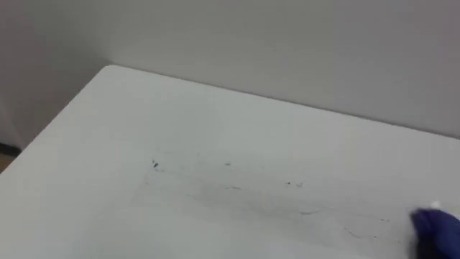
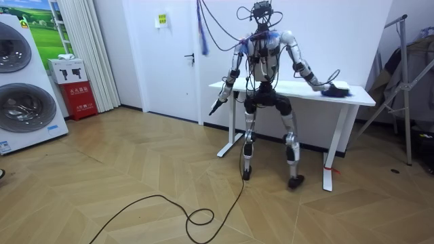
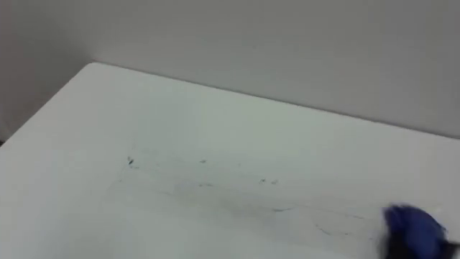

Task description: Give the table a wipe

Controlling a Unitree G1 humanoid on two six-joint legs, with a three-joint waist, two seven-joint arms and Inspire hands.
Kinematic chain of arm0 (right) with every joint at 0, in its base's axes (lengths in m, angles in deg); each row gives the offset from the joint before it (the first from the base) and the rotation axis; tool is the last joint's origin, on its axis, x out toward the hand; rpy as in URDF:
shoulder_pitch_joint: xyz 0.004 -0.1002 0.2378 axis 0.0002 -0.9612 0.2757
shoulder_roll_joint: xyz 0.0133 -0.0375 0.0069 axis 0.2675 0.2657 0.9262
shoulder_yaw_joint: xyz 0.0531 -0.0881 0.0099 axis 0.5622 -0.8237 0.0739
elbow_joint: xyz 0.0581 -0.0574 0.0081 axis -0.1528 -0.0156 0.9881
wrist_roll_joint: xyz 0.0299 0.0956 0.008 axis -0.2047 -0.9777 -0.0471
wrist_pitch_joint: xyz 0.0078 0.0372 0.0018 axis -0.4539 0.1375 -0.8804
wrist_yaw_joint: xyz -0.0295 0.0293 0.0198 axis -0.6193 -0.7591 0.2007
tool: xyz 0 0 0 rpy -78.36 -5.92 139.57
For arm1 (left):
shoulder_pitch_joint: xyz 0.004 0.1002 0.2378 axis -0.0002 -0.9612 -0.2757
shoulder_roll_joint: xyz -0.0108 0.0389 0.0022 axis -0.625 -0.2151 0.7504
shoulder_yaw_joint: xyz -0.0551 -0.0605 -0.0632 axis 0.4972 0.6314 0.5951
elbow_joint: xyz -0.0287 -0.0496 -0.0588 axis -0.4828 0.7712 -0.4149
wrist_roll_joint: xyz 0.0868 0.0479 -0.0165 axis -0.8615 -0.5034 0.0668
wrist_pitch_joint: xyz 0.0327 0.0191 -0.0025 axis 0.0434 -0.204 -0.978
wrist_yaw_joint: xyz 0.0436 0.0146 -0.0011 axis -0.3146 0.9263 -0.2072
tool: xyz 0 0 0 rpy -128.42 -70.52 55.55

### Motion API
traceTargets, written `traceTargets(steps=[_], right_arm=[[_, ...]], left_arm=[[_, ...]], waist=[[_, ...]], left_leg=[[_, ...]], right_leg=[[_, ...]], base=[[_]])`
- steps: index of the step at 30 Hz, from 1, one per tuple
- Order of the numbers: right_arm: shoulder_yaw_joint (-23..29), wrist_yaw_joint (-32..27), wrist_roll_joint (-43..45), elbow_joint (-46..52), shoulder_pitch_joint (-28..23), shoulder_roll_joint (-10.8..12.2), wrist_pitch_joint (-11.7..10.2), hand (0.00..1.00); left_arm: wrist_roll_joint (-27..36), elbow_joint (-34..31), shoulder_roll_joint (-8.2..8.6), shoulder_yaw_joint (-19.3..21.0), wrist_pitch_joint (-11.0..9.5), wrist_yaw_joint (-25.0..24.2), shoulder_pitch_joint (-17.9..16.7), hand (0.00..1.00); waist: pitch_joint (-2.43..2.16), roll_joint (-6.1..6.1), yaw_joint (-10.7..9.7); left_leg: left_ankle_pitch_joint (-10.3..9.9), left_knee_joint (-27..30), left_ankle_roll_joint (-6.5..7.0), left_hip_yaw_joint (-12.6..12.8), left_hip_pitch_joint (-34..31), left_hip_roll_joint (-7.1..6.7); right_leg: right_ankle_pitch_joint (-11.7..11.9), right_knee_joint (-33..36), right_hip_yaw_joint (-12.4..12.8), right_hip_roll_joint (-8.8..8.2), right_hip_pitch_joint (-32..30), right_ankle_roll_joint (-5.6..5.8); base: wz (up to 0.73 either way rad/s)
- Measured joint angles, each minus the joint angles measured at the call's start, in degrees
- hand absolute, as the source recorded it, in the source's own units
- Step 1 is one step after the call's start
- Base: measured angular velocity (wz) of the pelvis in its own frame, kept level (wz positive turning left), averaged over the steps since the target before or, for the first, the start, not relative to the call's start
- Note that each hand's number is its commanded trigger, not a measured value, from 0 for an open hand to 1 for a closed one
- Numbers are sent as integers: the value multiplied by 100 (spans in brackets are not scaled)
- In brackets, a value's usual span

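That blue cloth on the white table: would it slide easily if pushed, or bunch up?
The blue cloth looks soft and rumpled, so it is probably floppy and light. The white table looks smooth and flat, so the cloth should slide readily, though it may bunch when pushed from one side.

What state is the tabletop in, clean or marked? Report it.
Marked: dark specks and faint streaks cross the middle of the white table, left of the blue cloth.
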Motion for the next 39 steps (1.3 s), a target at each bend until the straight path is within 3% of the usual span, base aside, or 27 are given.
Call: traceTargets(steps=[2, 5, 6, 7, 8, 9, 10, 11, 12, 13, 14, 15, 16, 18, 19, 22, 24, 25, 28, 30, 31, 33, 35, 37, 38, 39], right_arm=[[129, 28, -149, -11, -193, 43, 82, 100], [139, 140, -48, 358, -130, 316, 302, 100], [45, 171, 128, 652, 25, 443, 517, 100], [-194, 238, 468, 1101, 222, 576, 850, 100], [-381, 328, 684, 1371, 379, 640, 991, 100], [-961, 549, 1064, 1729, 953, 756, 1129, 100], [-1564, 816, 1609, 1837, 1785, 882, 1121, 100], [-1894, 1018, 1904, 1855, 2246, 910, 1121, 100], [-2331, 1337, 2428, 1877, 2831, 955, 953, 100], [-2609, 1576, 2756, 1905, 3205, 915, 774, 100], [-2721, 1681, 2808, 1895, 3360, 916, 726, 100], [-2878, 1829, 2803, 1843, 3533, 931, 658, 100], [-2882, 1927, 2805, 1857, 3460, 870, 593, 100], [-2713, 1992, 2776, 1934, 3106, 774, 461, 100], [-2620, 1844, 2823, 2036, 2827, 701, 269, 100], [-2267, 1292, 2727, 1821, 2392, 327, -220, 100], [-1852, 911, 2580, 1687, 2007, 204, -323, 100], [-1512, 704, 2551, 1535, 1667, 202, -379, 100], [-716, 312, 2275, 905, 1061, 142, -415, 100], [-482, 303, 1814, 640, 757, 3, -413, 100], [-450, 317, 1498, 516, 607, -87, -403, 100], [-461, 398, 1042, 507, 521, -106, -330, 100], [-467, 442, 896, 673, 641, 15, -133, 100], [-717, 604, 886, 1109, 1020, 272, 442, 100], [-887, 714, 940, 1354, 1098, 316, 585, 100], [-1349, 1009, 1201, 1942, 1274, 427, 808, 100]], left_arm=[[5, -43, -55, -11, -79, -40, 35, 0], [75, -17, -38, -262, -116, -126, 337, 0], [126, 87, -14, -471, -136, -144, 501, 0], [130, 196, 29, -636, -137, -176, 619, 0], [126, 253, 38, -699, -151, -179, 695, 0], [130, 339, 68, -817, -175, -182, 807, 0], [143, 506, 156, -892, -204, -173, 948, 0], [212, 524, 226, -974, -190, -193, 1030, 0], [275, 458, 334, -1189, -200, -260, 1149, 0], [334, 245, 461, -1401, -216, -297, 1156, 0], [359, 156, 493, -1465, -240, -308, 1108, 0], [355, 7, 509, -1476, -223, -331, 908, 0], [320, -135, 510, -1417, -136, -364, 681, 0], [311, -373, 508, -1197, -13, -397, 266, 0], [315, -387, 533, -1035, 74, -406, 18, 0], [327, -334, 642, -632, 130, -420, -219, 0], [318, -323, 644, -432, 88, -417, -239, 0], [299, -321, 641, -237, 44, -401, -301, 0], [297, -330, 602, 114, 8, -386, -326, 0], [284, -399, 593, 148, -2, -365, -250, 0], [245, -405, 589, 118, -33, -323, -205, 0], [259, -394, 587, -115, -72, -135, -129, 0], [326, -389, 605, -389, -87, -22, -42, 0], [397, -333, 613, -753, -92, 83, 215, 0], [454, -286, 612, -829, -94, 108, 312, 0], [476, -105, 602, -931, -112, 125, 507, 0]], waist=[[3, -61, -65], [31, -154, -108], [33, -159, 15], [38, -166, 266], [38, -165, 420], [49, -165, 666], [84, -59, 819], [187, 60, 826], [267, 85, 769], [249, 78, 791], [249, 92, 828], [247, 90, 842], [242, 98, 841], [203, 174, 832], [193, 235, 826], [214, 356, 768], [193, 351, 630], [76, 337, 522], [-38, 148, 292], [-64, 58, 151], [-54, -16, 154], [-29, -90, 146], [-20, -103, 194], [-6, -83, 350], [1, -73, 460], [43, -55, 611]], left_leg=[[-83, 175, -166, -12, -57, 213], [-85, 360, -500, -46, -127, 646], [-80, 396, -694, 30, -76, 866], [-38, 392, -917, 184, -12, 1098], [0, 383, -1025, 261, 14, 1223], [52, 341, -1252, 247, 20, 1449], [85, 356, -1350, 141, -68, 1685], [148, 371, -1226, 12, -118, 1819], [368, 356, -897, -205, -419, 1824], [398, 398, -907, -291, -699, 1578], [399, 425, -906, -294, -759, 1368], [399, 465, -905, -279, -830, 905], [394, 401, -893, -168, -788, 543], [486, 33, -737, 7, -533, 253], [563, -260, -703, 64, -303, 206], [764, -787, -721, 170, 74, 204], [795, -958, -724, 190, 182, 189], [804, -1015, -710, 171, 223, 150], [765, -1062, -622, 152, 384, 36], [696, -1009, -570, 96, 368, -11], [692, -1008, -549, 103, 360, -40], [696, -1001, -517, 147, 358, -71], [683, -982, -484, 250, 367, -77], [681, -985, -467, 348, 359, -70], [676, -996, -459, 351, 354, -71], [675, -1019, -459, 322, 353, -70]], right_leg=[[132, -455, 36, -34, 72, 45], [566, -897, -129, 13, 210, 79], [729, -885, -124, 83, 180, 61], [811, -804, -118, 199, 71, 43], [821, -732, -118, 285, -20, 36], [839, -468, -284, 498, -215, 21], [435, -101, -672, 680, -400, 143], [291, 175, -821, 789, -539, -25], [-167, 513, -950, 785, -761, -76], [-417, 648, -936, 796, -917, -193], [-481, 663, -899, 812, -979, -241], [-571, 612, -795, 854, -985, -327], [-568, 440, -738, 952, -889, -327], [-501, 120, -756, 1113, -682, -421], [-432, -46, -725, 1203, -569, -505], [-324, -321, -622, 1325, -353, -524], [-257, -468, -636, 1349, -249, -480], [-255, -535, -673, 1323, -181, -392], [-207, -652, -512, 1305, 66, -290], [-86, -818, -477, 1315, 201, -251], [19, -929, -447, 1313, 236, -240], [173, -1033, -392, 1313, 296, -246], [228, -1066, -261, 1325, 263, -222], [333, -1137, -101, 1390, 154, -253], [364, -1135, -82, 1407, 92, -280], [409, -1122, 71, 1486, -12, -336]], base=[[-14], [-8], [-67], [-95], [-134], [-138], [-114], [-14], [78], [99], [98], [94], [95], [68], [29], [-9], [6], [12], [14], [12], [0], [-16], [-31], [-53], [-75], [-75]])
